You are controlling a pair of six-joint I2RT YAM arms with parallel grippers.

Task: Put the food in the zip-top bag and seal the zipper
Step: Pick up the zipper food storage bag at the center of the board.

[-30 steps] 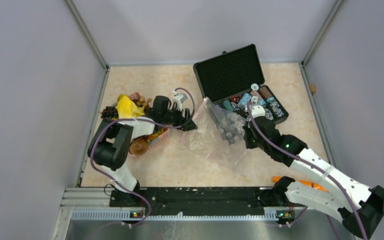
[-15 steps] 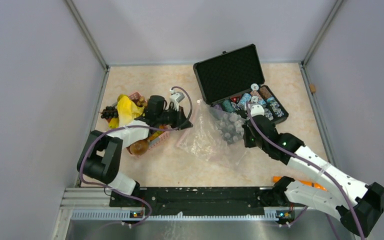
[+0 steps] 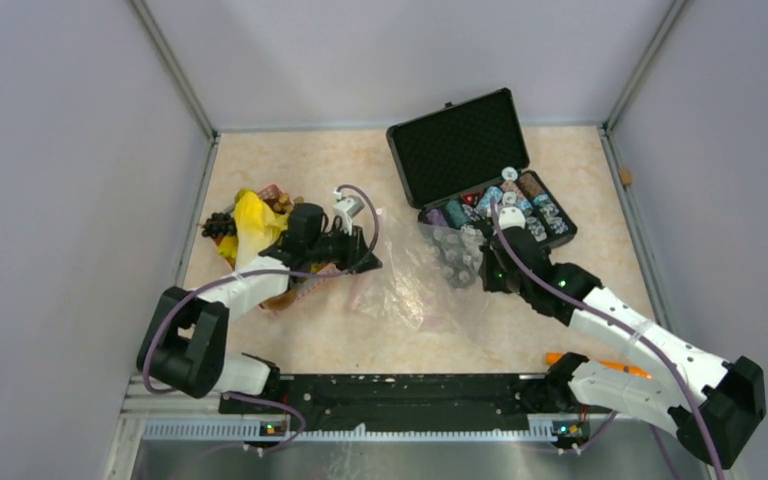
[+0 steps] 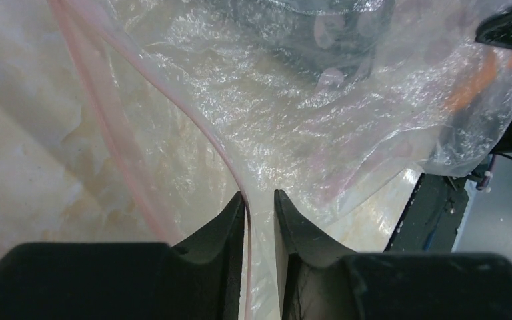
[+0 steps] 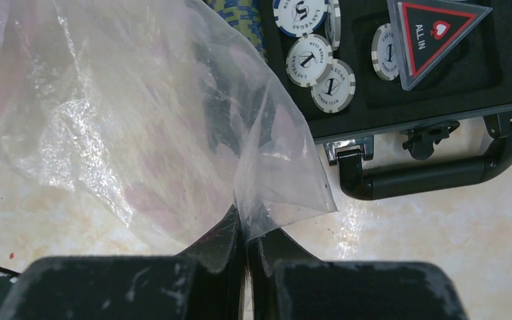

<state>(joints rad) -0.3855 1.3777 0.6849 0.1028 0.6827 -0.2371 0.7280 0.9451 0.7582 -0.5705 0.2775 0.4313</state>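
Note:
The clear zip-top bag (image 3: pixel 412 285) hangs over mid-table between my two grippers. My left gripper (image 3: pixel 367 260) is at the bag's left edge. In the left wrist view its jaws (image 4: pixel 260 200) stand a narrow gap apart, and the pink zipper (image 4: pixel 110 133) edge runs loosely through that gap. My right gripper (image 3: pixel 491 274) is shut on the bag's right corner (image 5: pixel 287 193), and the film is pinched between its fingertips (image 5: pixel 245 230). The food sits at the far left: a yellow piece (image 3: pixel 250 220), a dark grape bunch (image 3: pixel 218 226) and a brown ball (image 3: pixel 278 296), partly hidden under my left arm.
An open black case (image 3: pixel 460 145) with poker chips (image 5: pixel 317 57) stands at the back right, its handle (image 5: pixel 427 177) close to my right gripper. A pink basket (image 3: pixel 317 279) lies under the left arm. An orange piece (image 3: pixel 610 367) rests by the right arm's base.
The left gripper narrowed from wide open and rose a little. The bag stayed hanging between the grippers. The right gripper kept its hold.

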